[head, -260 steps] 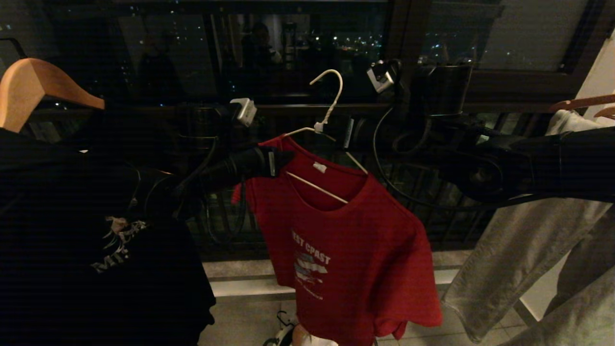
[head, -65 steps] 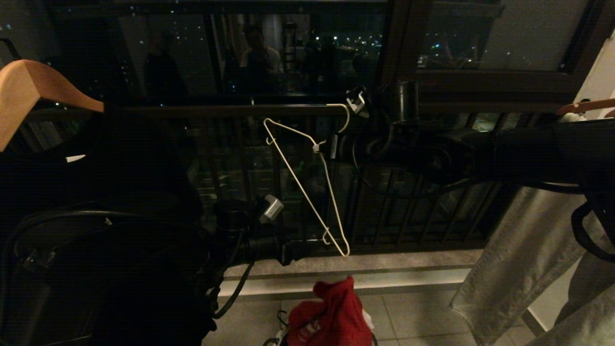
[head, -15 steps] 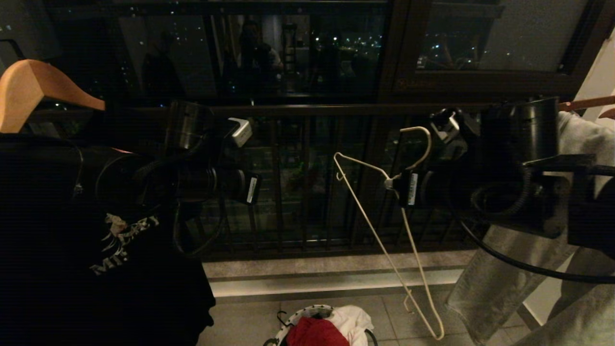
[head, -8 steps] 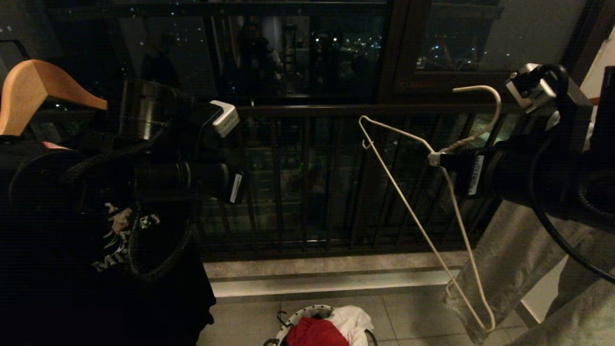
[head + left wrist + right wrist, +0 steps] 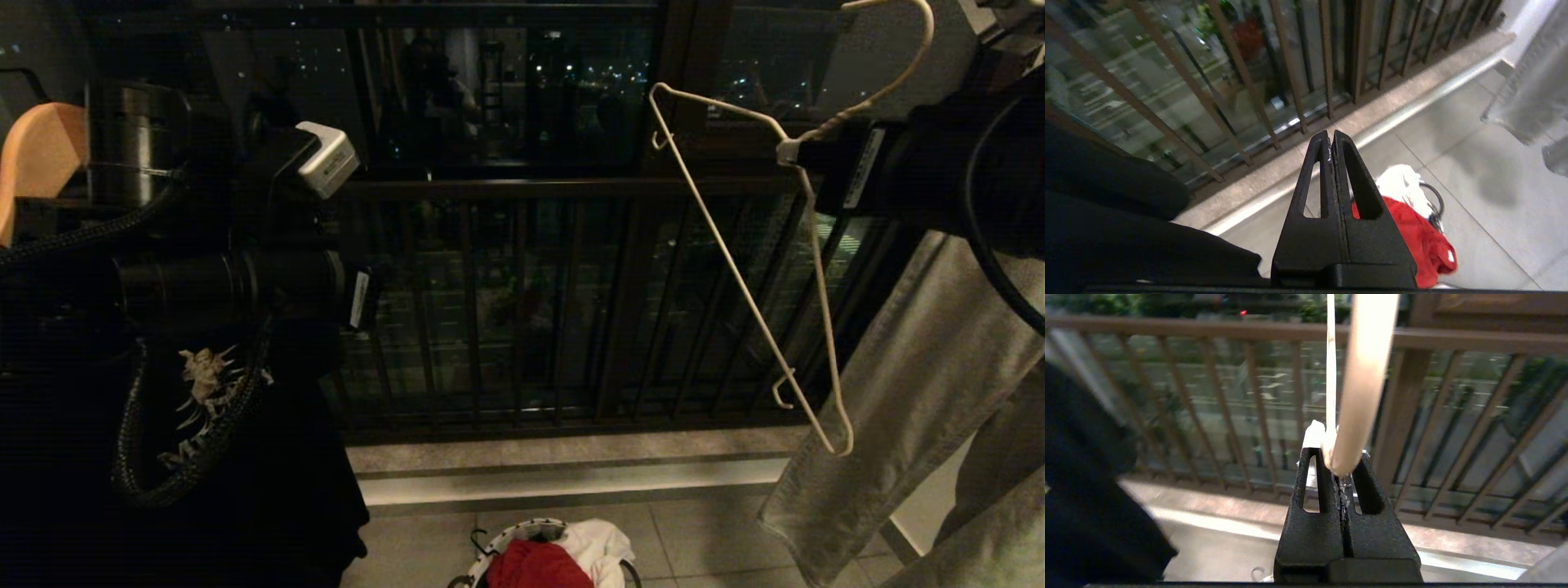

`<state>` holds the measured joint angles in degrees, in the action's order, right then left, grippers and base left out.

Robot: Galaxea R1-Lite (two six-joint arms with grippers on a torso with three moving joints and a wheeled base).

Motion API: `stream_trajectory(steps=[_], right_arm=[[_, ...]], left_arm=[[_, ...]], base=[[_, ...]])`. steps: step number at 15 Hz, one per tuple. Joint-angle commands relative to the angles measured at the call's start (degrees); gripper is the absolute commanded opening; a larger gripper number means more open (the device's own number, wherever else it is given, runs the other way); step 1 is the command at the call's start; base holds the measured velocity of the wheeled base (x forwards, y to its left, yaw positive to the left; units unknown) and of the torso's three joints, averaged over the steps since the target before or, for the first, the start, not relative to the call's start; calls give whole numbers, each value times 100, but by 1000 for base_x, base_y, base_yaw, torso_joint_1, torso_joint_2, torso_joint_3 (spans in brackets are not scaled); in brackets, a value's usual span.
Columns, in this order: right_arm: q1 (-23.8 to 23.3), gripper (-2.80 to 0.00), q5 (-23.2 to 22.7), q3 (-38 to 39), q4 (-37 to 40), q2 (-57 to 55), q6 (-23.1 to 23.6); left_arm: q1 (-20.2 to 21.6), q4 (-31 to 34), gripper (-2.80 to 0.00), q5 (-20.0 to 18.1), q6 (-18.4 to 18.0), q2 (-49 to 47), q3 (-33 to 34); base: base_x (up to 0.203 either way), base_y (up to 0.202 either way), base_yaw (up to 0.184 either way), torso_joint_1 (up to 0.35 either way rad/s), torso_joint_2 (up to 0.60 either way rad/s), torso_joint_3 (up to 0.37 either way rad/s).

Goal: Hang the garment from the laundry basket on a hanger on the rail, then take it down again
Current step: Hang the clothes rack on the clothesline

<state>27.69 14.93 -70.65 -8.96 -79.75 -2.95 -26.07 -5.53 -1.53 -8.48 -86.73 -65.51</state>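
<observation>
The red garment [image 5: 535, 567] lies crumpled in the laundry basket [image 5: 508, 532] on the floor, at the lower edge of the head view. It also shows in the left wrist view as a red heap [image 5: 1412, 237]. My right gripper [image 5: 804, 151] is high at the right, shut on the twisted neck of the white wire hanger [image 5: 739, 269], which hangs bare and tilted. In the right wrist view the right gripper [image 5: 1336, 457] pinches the hanger [image 5: 1365, 375] at its fingertips. My left gripper [image 5: 359, 298] is shut and holds nothing, at the left [image 5: 1331, 136]. The rail is out of view.
A black printed T-shirt [image 5: 204, 408] on a tan wooden hanger [image 5: 37, 155] fills the left side. Grey trousers [image 5: 914, 408] hang at the right. A dark balcony balustrade [image 5: 490, 189] runs across behind. A white cloth [image 5: 600, 543] lies in the basket beside the garment.
My right gripper has risen and moved right with the bare hanger. My left arm has lifted and drawn back to the left, still shut and empty.
</observation>
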Motion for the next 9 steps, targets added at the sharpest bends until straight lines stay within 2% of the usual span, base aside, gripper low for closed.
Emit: stream_trajectory(steps=[1, 5, 9], right_arm=[[-202, -280, 9, -338, 106, -215, 0], [-755, -280, 7, -810, 160, -460, 86], [-932, -280, 10, -1091, 168, -489, 188]], left_arm=[[65, -15, -280, -5, -4, 148, 3], [111, -35, -280, -5, -4, 249, 12], [120, -35, -280, -5, -5, 289, 12]], base=[[0, 0, 0, 0, 0, 0], [0, 0, 0, 0, 0, 0], [0, 0, 0, 0, 0, 0]])
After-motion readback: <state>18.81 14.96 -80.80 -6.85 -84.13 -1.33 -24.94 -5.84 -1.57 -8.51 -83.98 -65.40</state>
